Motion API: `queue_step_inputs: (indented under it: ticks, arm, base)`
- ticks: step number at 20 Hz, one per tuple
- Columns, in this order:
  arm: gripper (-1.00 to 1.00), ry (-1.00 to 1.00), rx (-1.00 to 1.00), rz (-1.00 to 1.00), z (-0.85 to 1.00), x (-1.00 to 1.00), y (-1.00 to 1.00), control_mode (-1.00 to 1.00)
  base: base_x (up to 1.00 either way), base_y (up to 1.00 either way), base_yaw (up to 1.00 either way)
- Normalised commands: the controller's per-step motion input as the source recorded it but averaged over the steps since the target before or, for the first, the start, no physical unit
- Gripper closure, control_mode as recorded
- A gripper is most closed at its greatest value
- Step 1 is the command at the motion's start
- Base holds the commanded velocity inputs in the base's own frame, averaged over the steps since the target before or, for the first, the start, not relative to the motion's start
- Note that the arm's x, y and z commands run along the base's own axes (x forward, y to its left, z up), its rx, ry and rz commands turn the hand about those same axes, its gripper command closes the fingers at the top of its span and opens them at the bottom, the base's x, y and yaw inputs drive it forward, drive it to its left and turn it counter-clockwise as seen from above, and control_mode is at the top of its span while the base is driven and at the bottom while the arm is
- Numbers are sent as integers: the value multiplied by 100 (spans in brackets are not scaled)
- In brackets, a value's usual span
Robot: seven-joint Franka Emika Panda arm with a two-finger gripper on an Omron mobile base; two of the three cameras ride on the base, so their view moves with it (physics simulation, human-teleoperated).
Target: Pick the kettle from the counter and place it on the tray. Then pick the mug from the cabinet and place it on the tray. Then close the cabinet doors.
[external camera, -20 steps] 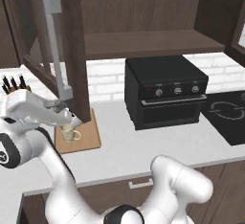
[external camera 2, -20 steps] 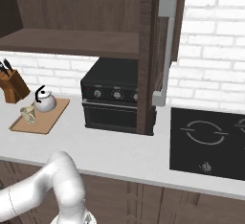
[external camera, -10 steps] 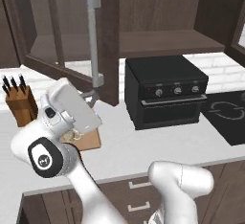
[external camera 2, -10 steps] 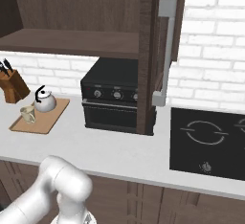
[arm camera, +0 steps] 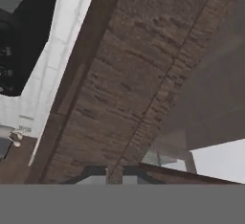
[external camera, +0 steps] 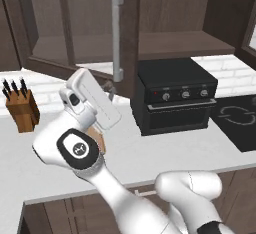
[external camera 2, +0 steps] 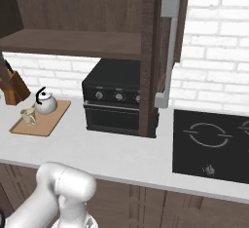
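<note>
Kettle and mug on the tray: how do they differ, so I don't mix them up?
The kettle is round and white-grey with a black arched handle over the top; the mug is pale beige with a side handle. The kettle looks slightly larger than the mug. The kettle sits toward the tray's back edge, the mug nearer the front left. Both stand upright on the tray.

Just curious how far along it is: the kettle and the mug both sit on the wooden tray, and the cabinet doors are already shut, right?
Not quite. The kettle and mug do sit on the tray, but the cabinet doors still stand open, as the right base view shows.
</note>
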Motion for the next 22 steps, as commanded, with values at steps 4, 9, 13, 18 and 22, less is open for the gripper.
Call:
queue_step_inputs:
  ticks: [4,9,13,18,22]
  arm:
    - [100,21,1,11,36,35,0,-100]
    - [100,26,0,14,22,29,9,-100]
    - [100,23,0,16,27,34,6,-100]
    - [100,21,2,24,31,63,0,-100]
    - [100,22,3,28,14,83,-4,-100]
  base:
    - [0,0,0]
    - [0,0,0]
    - [0,0,0]
    - [0,0,0]
    - [0,0,0]
